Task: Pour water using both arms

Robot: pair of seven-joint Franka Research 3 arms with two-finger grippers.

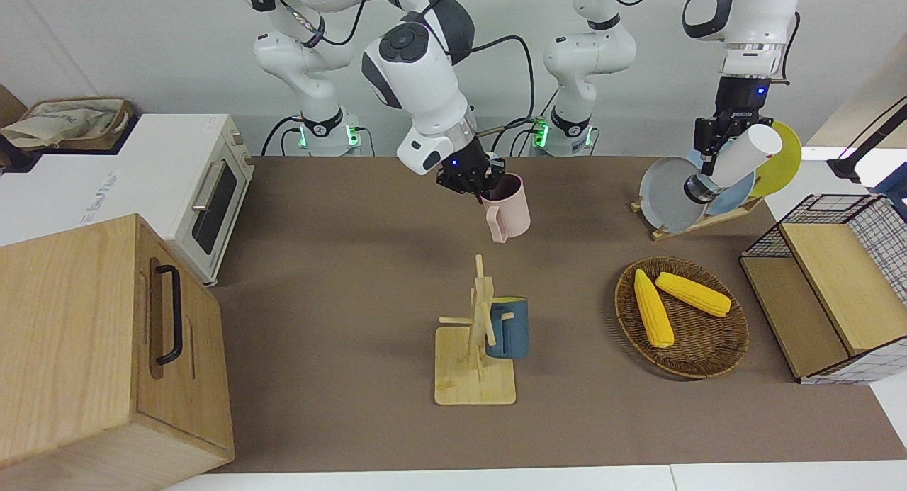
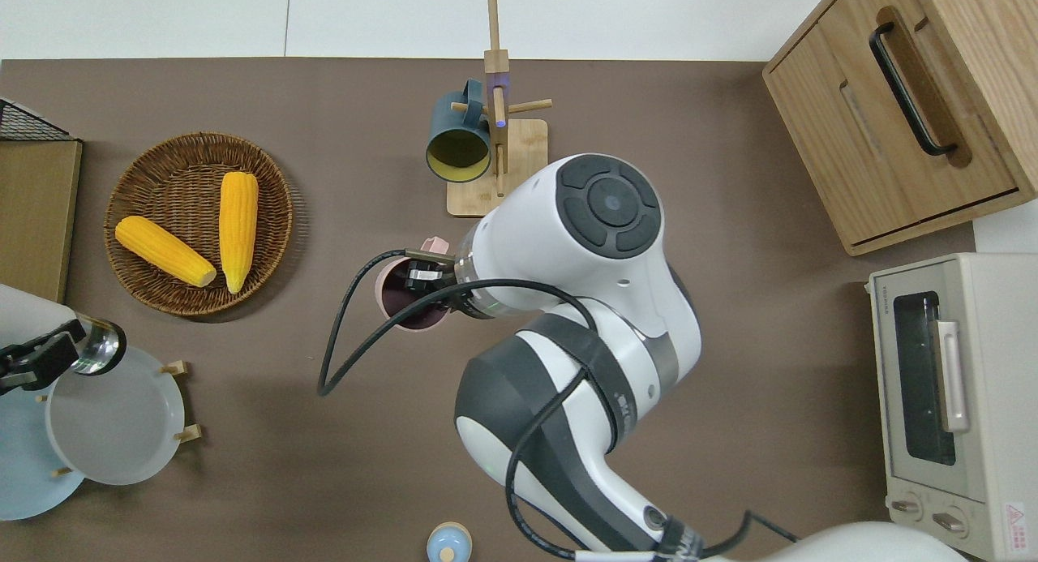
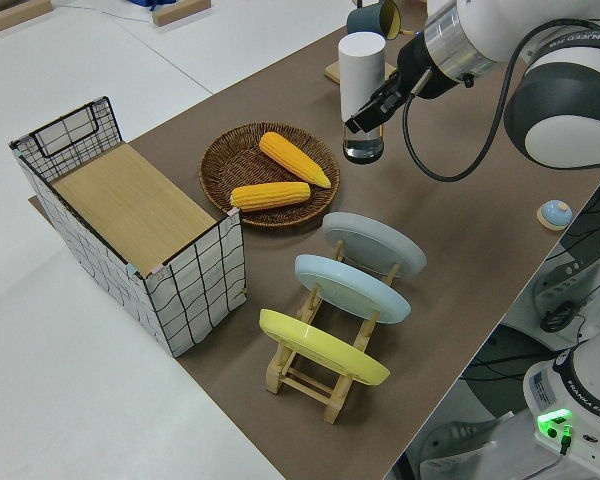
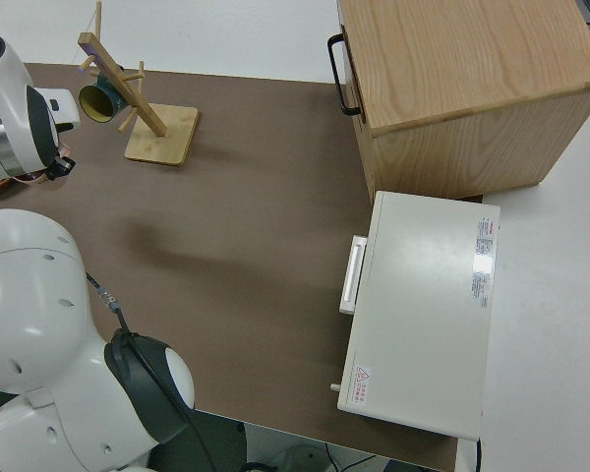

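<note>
The table's covering (image 1: 340, 300) is looking like matt brown cloth or felt; the cabinet (image 1: 92, 349) and mug stand (image 1: 473, 377) are showing pale, smooth wood grain; the basket (image 1: 708, 349) is showing rough woven wicker, holding waxy-looking corn cobs (image 1: 652, 307); the pink mug (image 1: 511, 209) and blue mug (image 1: 510, 329) are looking smooth and matt; the plates (image 3: 350, 288) are gleaming faintly, like glazed ceramic or plastic; the white bottle (image 3: 362, 75) is looking matt, with a shiny transparent base; the arms' shells (image 2: 600, 246) are shining like glossy plastic.

Your right claw (image 1: 473, 179) grips the pink mug (image 1: 509, 207) by its rim above the bench (image 1: 340, 300), while your left claw (image 1: 712, 147), at three o'clock, clamps a white bottle (image 1: 740, 154).
</note>
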